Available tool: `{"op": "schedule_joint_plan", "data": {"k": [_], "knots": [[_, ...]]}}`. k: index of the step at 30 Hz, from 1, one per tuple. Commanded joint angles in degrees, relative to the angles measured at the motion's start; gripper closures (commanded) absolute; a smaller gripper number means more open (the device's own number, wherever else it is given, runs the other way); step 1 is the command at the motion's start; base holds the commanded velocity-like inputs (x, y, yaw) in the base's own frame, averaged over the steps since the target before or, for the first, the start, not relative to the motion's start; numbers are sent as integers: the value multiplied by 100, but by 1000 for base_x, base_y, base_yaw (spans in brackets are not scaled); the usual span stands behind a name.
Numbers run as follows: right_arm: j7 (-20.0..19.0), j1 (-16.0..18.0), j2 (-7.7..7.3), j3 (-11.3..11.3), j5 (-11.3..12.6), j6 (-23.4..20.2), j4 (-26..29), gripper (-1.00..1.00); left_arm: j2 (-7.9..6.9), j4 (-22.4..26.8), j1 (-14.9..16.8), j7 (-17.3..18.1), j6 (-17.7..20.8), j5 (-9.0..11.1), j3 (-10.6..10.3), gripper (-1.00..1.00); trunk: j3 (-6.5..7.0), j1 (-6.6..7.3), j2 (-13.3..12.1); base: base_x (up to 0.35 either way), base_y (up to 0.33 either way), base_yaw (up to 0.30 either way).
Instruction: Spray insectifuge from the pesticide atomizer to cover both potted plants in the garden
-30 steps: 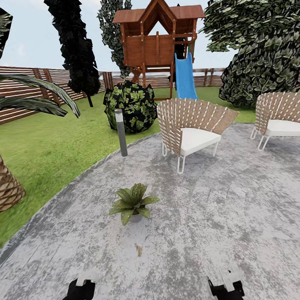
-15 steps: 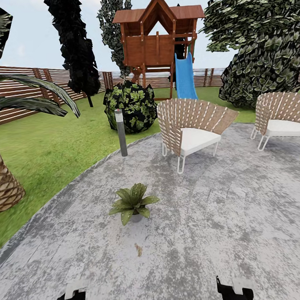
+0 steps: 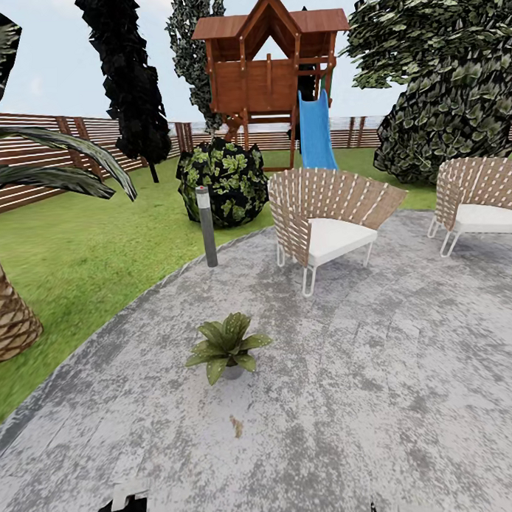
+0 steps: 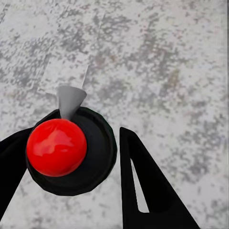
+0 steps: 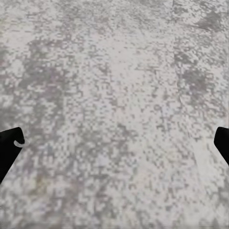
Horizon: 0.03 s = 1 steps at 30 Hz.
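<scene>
The pesticide atomizer (image 4: 71, 150) sits between the dark fingers of the left hand (image 4: 71, 171), red knob and grey nozzle facing the camera; the hand is closed around its dark body. In the head view that hand (image 3: 124, 508) shows at 7 o'clock. The right hand (image 5: 114, 143) is spread wide, holding nothing, over the mottled grey patio (image 3: 378, 384). One potted plant (image 3: 227, 348) stands on the paving at 1 o'clock from the left hand, well apart. Lawn (image 3: 86, 254), slatted fence (image 3: 31, 157), two woven chairs (image 3: 325, 224) and a playhouse (image 3: 268, 64) lie beyond.
</scene>
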<state>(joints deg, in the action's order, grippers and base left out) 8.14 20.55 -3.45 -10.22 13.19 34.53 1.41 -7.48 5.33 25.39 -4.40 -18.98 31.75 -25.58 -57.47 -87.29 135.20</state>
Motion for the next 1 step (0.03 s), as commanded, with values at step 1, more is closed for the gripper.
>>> {"op": "schedule_joint_plan", "data": {"k": [1], "knots": [[23, 2, 1, -52, 34, 10, -1, -100, 0, 4, 1, -31, -9, 2, -51, 100, -5, 1, 2, 0, 0, 0]]}}
